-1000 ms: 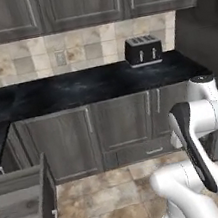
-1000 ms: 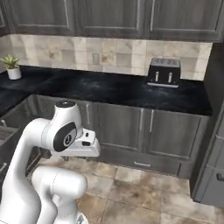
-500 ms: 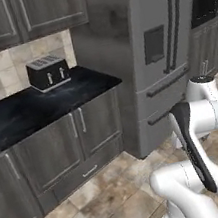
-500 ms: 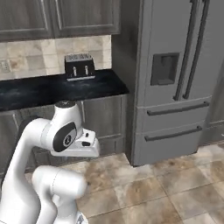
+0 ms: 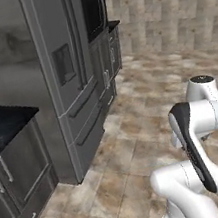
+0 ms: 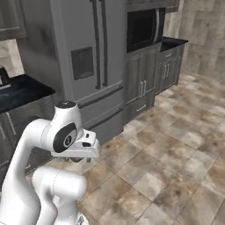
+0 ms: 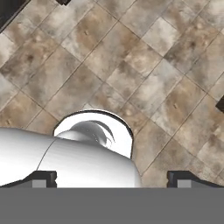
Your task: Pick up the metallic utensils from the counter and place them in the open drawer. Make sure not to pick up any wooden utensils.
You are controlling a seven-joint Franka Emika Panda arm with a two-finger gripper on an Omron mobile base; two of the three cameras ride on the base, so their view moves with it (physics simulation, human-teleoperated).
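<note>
Your gripper [image 7: 112, 177] hangs over tiled floor [image 7: 144, 65], fingers spread wide, holding nothing; fridge [image 6: 85, 61] ahead, black counter [image 5: 2, 127] edge at left.

- Left base view looks from behind the arm, forward and down, toward a fridge [image 5: 64, 73] on its left, with the counter [image 5: 2, 125] end at the lower left edge.
- Right base view faces the same fridge [image 6: 88, 57] from the other side; both share the fridge, the tall dark cabinets beyond it and the tiled floor [image 6: 176, 149].
- Hand view looks straight down, high over the floor [image 7: 131, 65].
</note>
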